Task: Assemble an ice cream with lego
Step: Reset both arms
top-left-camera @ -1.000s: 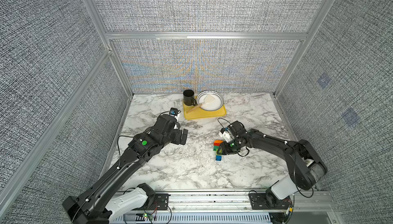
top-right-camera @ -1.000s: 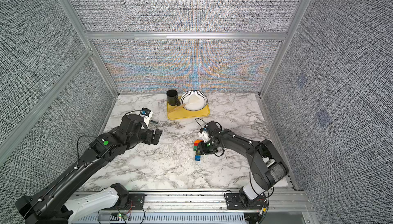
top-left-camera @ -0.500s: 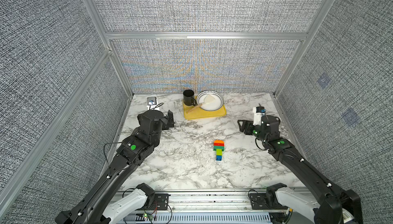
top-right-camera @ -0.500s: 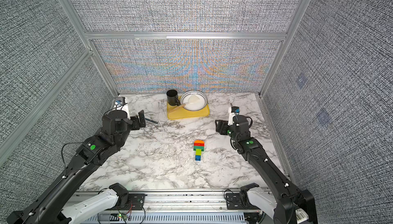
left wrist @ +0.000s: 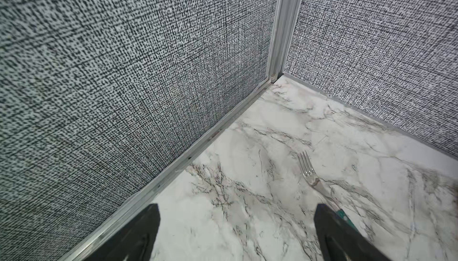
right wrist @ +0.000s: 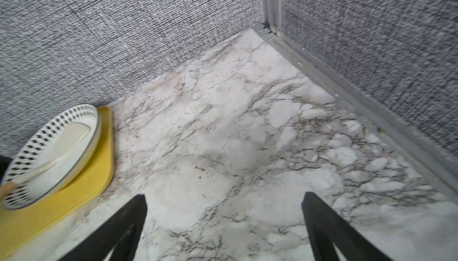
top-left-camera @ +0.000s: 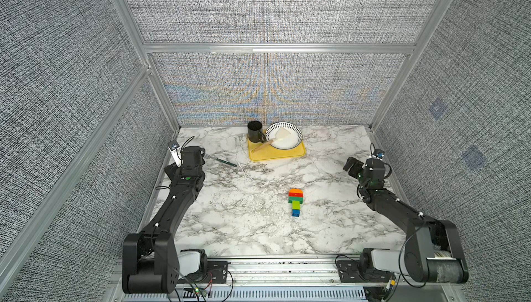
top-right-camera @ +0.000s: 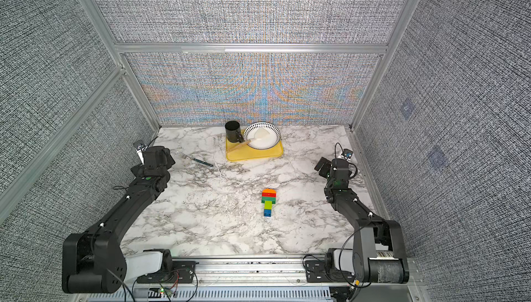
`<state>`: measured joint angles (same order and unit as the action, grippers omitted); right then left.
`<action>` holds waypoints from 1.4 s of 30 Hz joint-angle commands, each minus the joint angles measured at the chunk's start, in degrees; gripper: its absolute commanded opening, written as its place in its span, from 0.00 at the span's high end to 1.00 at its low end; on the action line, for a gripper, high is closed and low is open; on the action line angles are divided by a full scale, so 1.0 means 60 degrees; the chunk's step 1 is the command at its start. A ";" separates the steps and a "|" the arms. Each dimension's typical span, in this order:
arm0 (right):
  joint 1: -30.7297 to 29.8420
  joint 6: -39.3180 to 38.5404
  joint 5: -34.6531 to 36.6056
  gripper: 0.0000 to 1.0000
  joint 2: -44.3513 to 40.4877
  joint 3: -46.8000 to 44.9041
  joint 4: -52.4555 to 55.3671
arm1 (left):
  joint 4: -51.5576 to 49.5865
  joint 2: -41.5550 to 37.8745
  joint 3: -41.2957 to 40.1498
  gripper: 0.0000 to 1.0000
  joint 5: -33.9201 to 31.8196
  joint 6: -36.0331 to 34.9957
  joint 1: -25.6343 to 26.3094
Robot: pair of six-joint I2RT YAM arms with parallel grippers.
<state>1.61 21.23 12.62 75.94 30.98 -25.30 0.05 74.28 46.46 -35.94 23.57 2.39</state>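
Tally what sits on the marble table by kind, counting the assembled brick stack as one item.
Lego ice cream: 1
Black mug: 1
Patterned bowl: 1
Spatula: 1
Yellow tray: 1
Fork: 1
Total: 6

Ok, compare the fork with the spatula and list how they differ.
The fork lies flat on the bare marble table; the spatula rests with its blade in the bowl and handle over the yellow tray. The fork has silver tines and a dark green handle; the spatula a white blade and wooden handle. Neither is gripped.
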 commanded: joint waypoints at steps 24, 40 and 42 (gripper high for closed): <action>-0.1582 -0.4140 0.0841 0.01 0.1204 -0.3710 -0.8480 | 0.6212 0.1490 -0.3308 0.00 0.1847 -0.3011 0.0539; -0.0430 -0.3500 -0.1166 0.01 0.1817 -0.2993 -0.7518 | 0.7277 0.2025 -0.3685 0.01 0.4581 -0.3856 0.0268; -0.0445 -0.3522 -0.1137 0.01 0.1798 -0.3017 -0.7563 | 0.7303 0.2005 -0.3700 0.00 0.4592 -0.3870 0.0261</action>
<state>-1.08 -0.84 7.03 86.96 12.75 -72.01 42.17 86.59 24.34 -10.15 1.06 3.99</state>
